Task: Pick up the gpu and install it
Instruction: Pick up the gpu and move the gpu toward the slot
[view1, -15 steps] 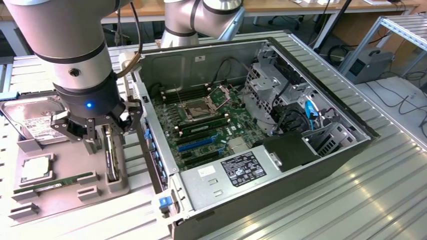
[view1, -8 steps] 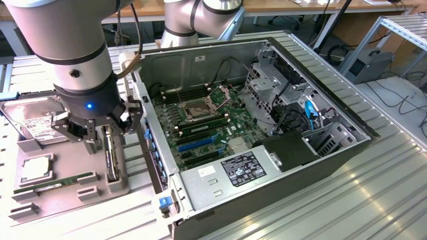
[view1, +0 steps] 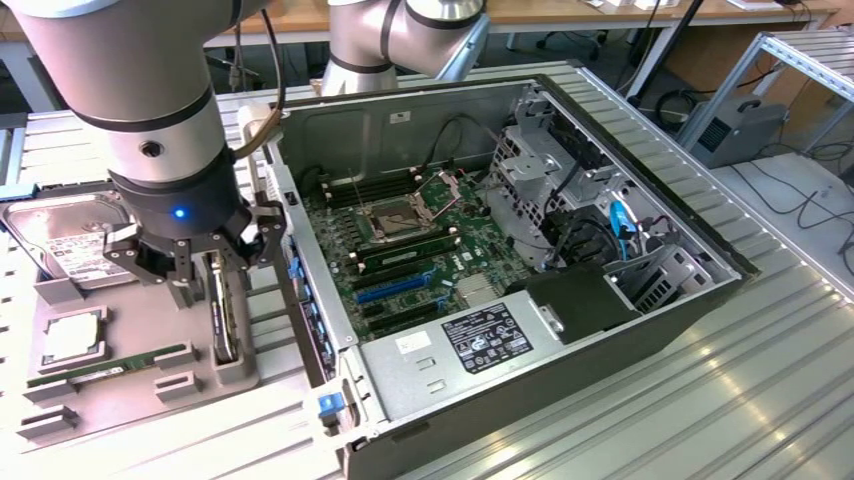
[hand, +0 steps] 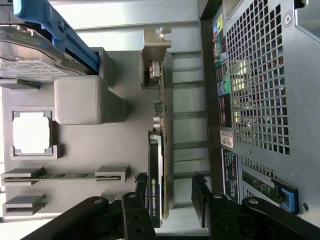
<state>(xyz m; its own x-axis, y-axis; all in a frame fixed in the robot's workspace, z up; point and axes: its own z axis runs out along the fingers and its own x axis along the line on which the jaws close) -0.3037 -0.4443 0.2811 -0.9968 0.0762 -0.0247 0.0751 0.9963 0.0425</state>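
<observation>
Gripper (hand: 171, 196) jaws apart, straddling upright gpu (hand: 156, 175) in grey tray (view1: 147, 385) on ribbed metal table (view1: 694, 400); lab benches (view1: 561, 12) behind.

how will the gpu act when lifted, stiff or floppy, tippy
Probably stiff: the gpu looks like a flat, rigid circuit card. It stands on its thin edge in the gray tray, so a sideways nudge could tip it. Its exposed circuitry is likely fragile.
</observation>
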